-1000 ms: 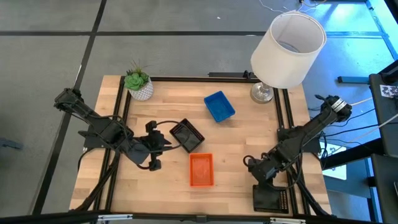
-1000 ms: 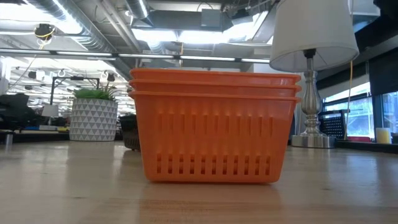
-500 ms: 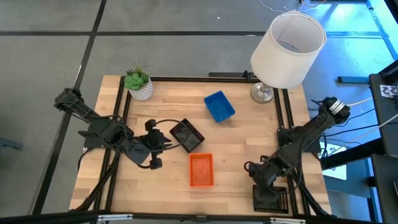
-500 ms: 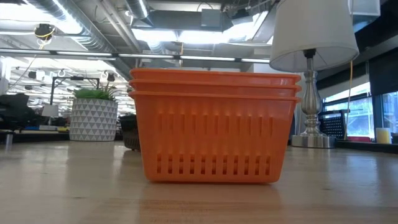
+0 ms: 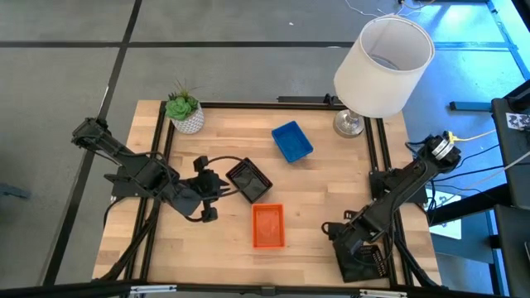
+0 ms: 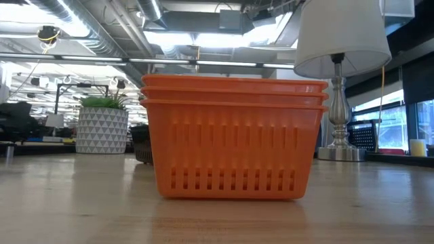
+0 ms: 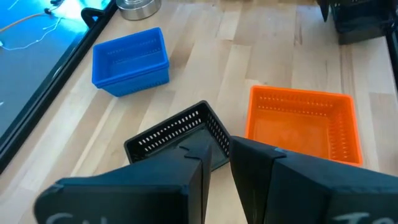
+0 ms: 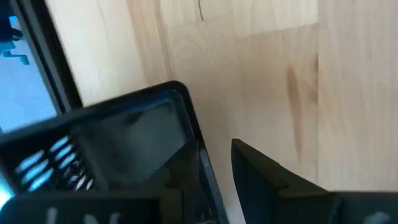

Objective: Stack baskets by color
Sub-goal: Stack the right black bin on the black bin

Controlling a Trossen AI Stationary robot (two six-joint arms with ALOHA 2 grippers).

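Observation:
A stack of orange baskets (image 6: pixel 234 139) stands at the table's near middle (image 5: pixel 267 225). A blue basket (image 5: pixel 291 141) sits at the far middle. My left gripper (image 7: pixel 216 152) is slightly open in the air near a black basket (image 5: pixel 248 180) left of centre. A second black basket (image 5: pixel 360 265) rests at the near right corner. My right gripper (image 8: pixel 217 155) is open just above that basket's left wall (image 8: pixel 189 124), one finger over the inside and one over the bare table. My left gripper holds nothing. The fingers come slanting down from the table's left. The left black basket's bottom is on the table.
A white lamp (image 5: pixel 383 66) stands at the far right corner and a potted plant (image 5: pixel 186 116) at the far left. Dark frame rails (image 5: pixel 379 157) run along the table's sides. Bare wood lies between the orange stack and the right arm.
My right gripper has sunk down to the black basket at the near right corner.

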